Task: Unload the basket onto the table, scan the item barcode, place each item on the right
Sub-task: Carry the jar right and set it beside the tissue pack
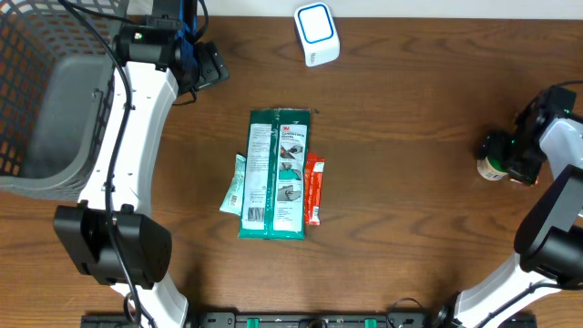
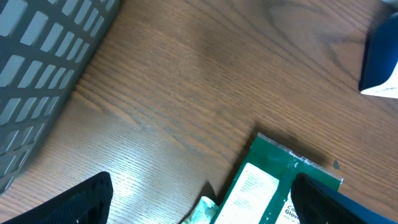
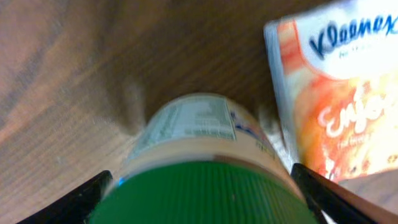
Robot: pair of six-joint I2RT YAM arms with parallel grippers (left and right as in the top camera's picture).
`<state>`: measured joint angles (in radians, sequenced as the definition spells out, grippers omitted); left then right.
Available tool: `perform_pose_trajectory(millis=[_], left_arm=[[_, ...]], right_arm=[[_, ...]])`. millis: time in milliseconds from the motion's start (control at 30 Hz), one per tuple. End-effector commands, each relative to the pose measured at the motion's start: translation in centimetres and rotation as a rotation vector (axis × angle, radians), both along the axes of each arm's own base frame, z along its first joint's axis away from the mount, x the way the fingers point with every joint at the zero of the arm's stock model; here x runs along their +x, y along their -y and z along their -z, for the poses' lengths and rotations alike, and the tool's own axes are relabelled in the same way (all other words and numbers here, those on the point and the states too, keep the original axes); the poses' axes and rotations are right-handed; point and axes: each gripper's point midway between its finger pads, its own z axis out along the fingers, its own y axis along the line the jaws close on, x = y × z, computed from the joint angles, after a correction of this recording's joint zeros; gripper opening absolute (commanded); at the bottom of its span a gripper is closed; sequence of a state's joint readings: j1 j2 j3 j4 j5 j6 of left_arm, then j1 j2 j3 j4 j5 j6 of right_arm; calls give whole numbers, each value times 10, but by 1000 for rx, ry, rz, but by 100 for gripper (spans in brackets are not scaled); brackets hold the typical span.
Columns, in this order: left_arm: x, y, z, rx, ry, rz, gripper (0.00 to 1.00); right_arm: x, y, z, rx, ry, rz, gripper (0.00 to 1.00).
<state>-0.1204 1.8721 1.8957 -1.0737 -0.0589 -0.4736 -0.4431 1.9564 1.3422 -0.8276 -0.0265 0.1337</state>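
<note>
The right gripper (image 3: 202, 190) straddles a green-lidded jar (image 3: 193, 127) at the right edge of the surface (image 1: 410, 228), beside a tissue pack (image 3: 336, 93); whether it presses, I cannot tell. The jar looks rigid, smooth and fairly heavy, best held by the ribbed lid, label showing. The left gripper (image 2: 202, 202) hangs wide, empty.

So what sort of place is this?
Probably a mock shop checkout on a brown wooden table: grey mesh basket, flat green packet of gloves, and a small white-and-blue box, likely the scanner.
</note>
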Motion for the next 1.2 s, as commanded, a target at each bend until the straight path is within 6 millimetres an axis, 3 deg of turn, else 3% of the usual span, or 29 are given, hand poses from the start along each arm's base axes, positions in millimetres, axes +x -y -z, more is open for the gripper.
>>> perform_pose_trajectory(millis=[0,267,467,700,833,1000,1167], left_arm=[[1,-3,-1,15,1,-2,91],[1,-3,-1,15,1,-2,92],[1,-3,-1,15,1,-2,92],[1,-3,-1,15,1,-2,91],[1,-3,-1,15,1,-2,91],[1,-3,-1,15,1,-2,91],[1,-3,-1,15,1,-2,91]], right_arm=[[8,6,-38,-26,61,13,89],[6,3,-78,-51,136,11,95],[21,-37,-96,53,228,-108,72],[39,-82,-99,57,248,-233,65],[45,-109,-96,24,236,-313,48],[38,-109,-85,-108,152,-342,37],[23,-97,-67,-170,81,-330,36]])
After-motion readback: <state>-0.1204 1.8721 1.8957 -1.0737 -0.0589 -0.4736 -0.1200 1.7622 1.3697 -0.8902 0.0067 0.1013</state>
